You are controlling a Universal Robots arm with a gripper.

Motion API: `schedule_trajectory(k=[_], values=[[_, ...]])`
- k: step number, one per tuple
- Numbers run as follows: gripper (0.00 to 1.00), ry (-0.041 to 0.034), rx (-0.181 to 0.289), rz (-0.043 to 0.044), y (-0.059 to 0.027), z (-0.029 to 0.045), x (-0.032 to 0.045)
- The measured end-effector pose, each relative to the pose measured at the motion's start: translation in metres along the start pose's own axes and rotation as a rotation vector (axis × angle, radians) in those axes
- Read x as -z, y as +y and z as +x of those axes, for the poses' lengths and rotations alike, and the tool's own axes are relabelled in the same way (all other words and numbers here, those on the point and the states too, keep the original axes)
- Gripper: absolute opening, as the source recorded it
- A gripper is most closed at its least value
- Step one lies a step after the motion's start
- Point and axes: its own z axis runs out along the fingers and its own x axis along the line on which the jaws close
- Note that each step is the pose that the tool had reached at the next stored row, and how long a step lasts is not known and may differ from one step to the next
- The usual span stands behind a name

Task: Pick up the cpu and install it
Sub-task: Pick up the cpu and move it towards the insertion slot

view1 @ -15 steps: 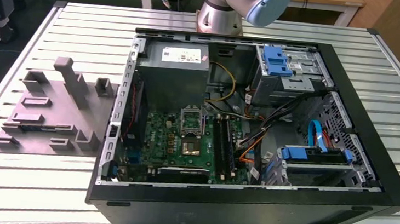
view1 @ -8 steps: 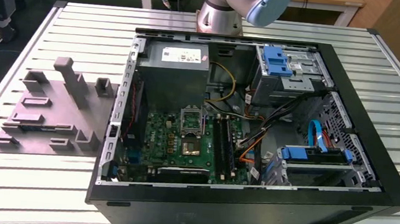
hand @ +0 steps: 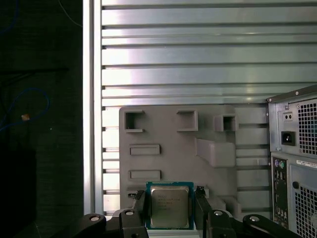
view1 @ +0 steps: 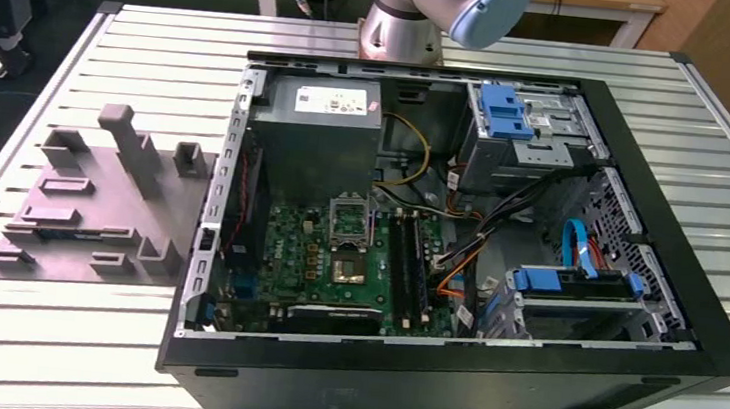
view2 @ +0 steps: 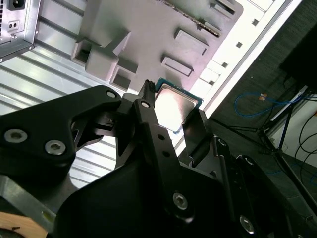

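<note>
The cpu (hand: 170,208) is a small square chip with a silvery top and a thin greenish rim. My gripper (hand: 171,198) is shut on it, one black finger (hand: 140,207) on each of two opposite sides. In the second wrist view the cpu (view2: 174,106) again sits between the fingers of the gripper (view2: 173,103), held up above the grey moulded holder tray (view2: 148,25). In the exterior view the open computer case (view1: 678,295) lies on the table, its green motherboard (view1: 319,260) and the empty socket (view1: 351,218) facing up.
The grey holder tray (view1: 83,208) lies on the slatted metal table (view1: 58,336) at the exterior view's left of the case. The arm's base (view1: 411,13) stands behind the case. Cables, blue drive brackets (view1: 573,280) and a power supply (view1: 325,130) crowd the case.
</note>
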Motion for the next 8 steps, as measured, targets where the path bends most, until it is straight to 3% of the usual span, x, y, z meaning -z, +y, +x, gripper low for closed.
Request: schedule_trajectory(k=[8], values=[[0.47,0.0001,0.0,0.0001,0.0001,-0.0017,0.0]])
